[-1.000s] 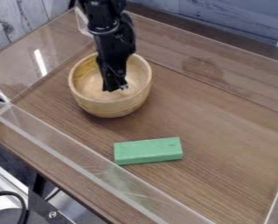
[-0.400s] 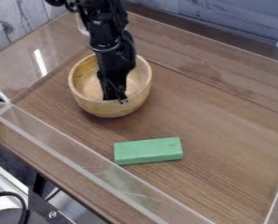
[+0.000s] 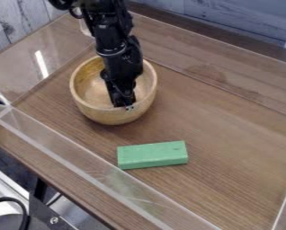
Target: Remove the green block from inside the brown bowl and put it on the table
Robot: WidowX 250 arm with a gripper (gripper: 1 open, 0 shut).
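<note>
The green block (image 3: 153, 155) lay flat on the table (image 3: 229, 117), in front of the brown bowl (image 3: 90, 106) and a little to its right in the camera view, clearly apart from the bowl and not touching it. Its long side ran roughly left-right, slightly tilted up toward the right, and a small dark mark was visible near its right end. It sat close to the near clear acrylic wall (image 3: 61, 148) but did not appear to touch it. Nothing was on or against the block. The black arm came down from the top of the view, and the gripper (image 3: 121, 97) pointed straight down into the bowl, over the right half of its interior, with the tip near the inside of the bowl's front wall. Could not tell whether the fingers were spread or pressed together: they showed only as one dark shape against the pale bowl interior, with no readable gap. No object could be seen between them. Could not tell either whether the tip touched the bowl floor or wall. The visible part of the bowl's interior, left of the gripper, showed only pale wood grain. The bowl stood upright on the table, toward the far left of the enclosed area. A bright glare streak sat on the clear acrylic wall left of the bowl.
</note>
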